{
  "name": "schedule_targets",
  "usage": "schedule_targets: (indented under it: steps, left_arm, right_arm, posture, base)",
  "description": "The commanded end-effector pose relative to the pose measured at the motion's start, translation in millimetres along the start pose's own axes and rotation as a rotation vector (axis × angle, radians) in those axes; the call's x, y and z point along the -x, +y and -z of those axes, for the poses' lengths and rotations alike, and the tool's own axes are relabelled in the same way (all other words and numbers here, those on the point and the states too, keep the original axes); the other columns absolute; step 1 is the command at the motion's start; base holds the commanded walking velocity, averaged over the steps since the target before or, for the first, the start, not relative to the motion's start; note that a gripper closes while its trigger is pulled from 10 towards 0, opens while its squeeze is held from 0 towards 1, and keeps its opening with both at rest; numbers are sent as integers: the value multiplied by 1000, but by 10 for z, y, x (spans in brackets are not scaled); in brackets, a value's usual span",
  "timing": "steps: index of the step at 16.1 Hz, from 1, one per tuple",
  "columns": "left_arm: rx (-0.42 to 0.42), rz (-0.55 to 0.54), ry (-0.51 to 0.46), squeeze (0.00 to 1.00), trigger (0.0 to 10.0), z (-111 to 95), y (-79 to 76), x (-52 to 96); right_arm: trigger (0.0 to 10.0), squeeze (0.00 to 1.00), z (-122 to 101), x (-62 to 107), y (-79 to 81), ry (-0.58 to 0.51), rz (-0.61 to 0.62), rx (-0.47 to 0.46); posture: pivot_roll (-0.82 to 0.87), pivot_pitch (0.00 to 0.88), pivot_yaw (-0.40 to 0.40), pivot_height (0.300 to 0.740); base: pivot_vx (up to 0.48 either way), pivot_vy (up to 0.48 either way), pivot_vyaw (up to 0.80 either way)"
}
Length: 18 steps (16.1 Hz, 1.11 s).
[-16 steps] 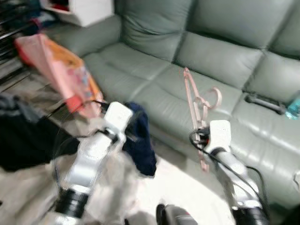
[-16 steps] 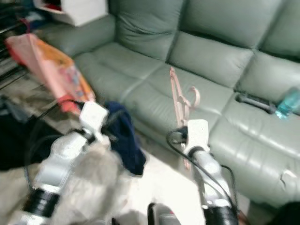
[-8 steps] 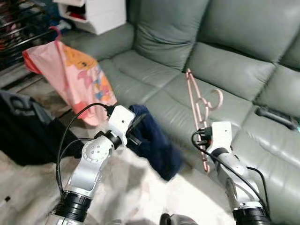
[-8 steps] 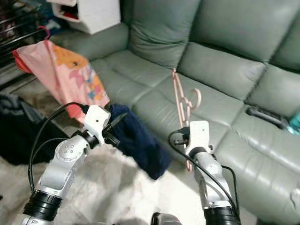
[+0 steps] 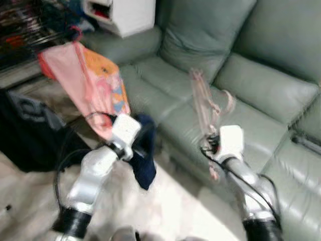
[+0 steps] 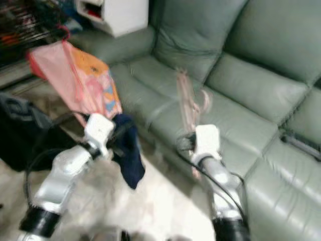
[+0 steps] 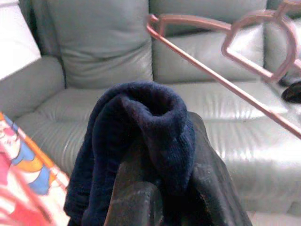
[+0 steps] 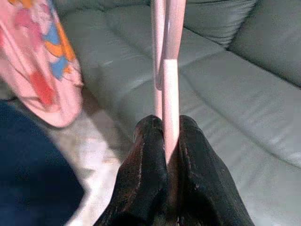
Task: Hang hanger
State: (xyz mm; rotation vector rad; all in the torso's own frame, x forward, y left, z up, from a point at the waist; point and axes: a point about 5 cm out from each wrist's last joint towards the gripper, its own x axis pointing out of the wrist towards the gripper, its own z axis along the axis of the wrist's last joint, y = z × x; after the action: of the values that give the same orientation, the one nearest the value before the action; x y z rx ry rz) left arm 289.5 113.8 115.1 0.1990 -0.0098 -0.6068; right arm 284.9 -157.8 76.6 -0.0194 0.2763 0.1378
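Note:
My right gripper is shut on a pink plastic hanger, which stands upright in front of the grey-green sofa. The same hanger rises straight from between the black fingers. My left gripper is shut on a dark navy knitted garment; this garment hangs down from the hand over the pale floor. The head views are blurred by motion.
A pink and orange printed garment hangs on a red hanger at the left, by a dark rack. A black heap lies on the floor at left. A white cabinet stands behind the sofa arm.
The whole picture has shifted and blurred, so the camera has moved. Both grippers keep their holds; the navy garment now hangs straighter down.

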Motion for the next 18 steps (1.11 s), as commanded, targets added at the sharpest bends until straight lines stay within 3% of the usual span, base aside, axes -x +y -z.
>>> schedule_targets:
  steps: [1, 5, 6, 9, 11, 13, 15, 17, 18]
  left_arm:
    - [0, 21, -45, 0, 10000, -89, -44, -44]
    - [-7, 46, -35, 0, 10000, -69, -62, -27]
    - [-55, 68, -8, 0, 10000, -28, -53, -3]
    - [-72, 46, 19, 0, 10000, 17, 47, 33]
    - [-153, 57, 31, 0, 10000, 17, 68, 22]
    - [-293, 64, 48, 0, 10000, 19, 146, 9]
    - [-517, 267, 92, 0, 10000, 30, 178, 33]
    - [-657, 445, 199, 0, 10000, 125, 239, 73]
    - [-918, 568, 449, 0, 10000, 291, 542, 114]
  right_arm:
    - [10000, 0, 18, 28, -118, 5, 38, 14]
    - [10000, 0, 49, 31, -102, 25, 25, 9]
    - [10000, 0, 51, 30, -98, 24, 22, 10]
    - [10000, 0, 43, 26, -106, 17, 28, 12]
    - [10000, 0, 46, 24, -95, 16, 27, 11]
    - [10000, 0, 45, 25, -85, 14, 22, 10]
    - [10000, 0, 34, 29, -106, 14, 8, 10]
    - [10000, 0, 27, 15, -116, 15, 5, 12]
    - [10000, 0, 10, -20, -100, 13, -2, 13]
  posture:
    - [-14, 41, 18, 740]
    - [-14, 43, 16, 740]
    - [-12, 43, 17, 740]
    - [-8, 43, 19, 740]
    - [-8, 43, 22, 740]
    - [-8, 41, 19, 740]
    - [-4, 41, 15, 740]
    - [9, 43, 11, 740]
    - [16, 38, 11, 740]
  base:
    - [349, 0, 0]
    - [262, 0, -172]
    - [0, 0, -800]
    - [0, 0, -190]
    - [0, 0, 0]
    - [0, 0, 0]
    - [0, 0, 0]
    - [0, 0, 0]
    - [0, 0, 0]
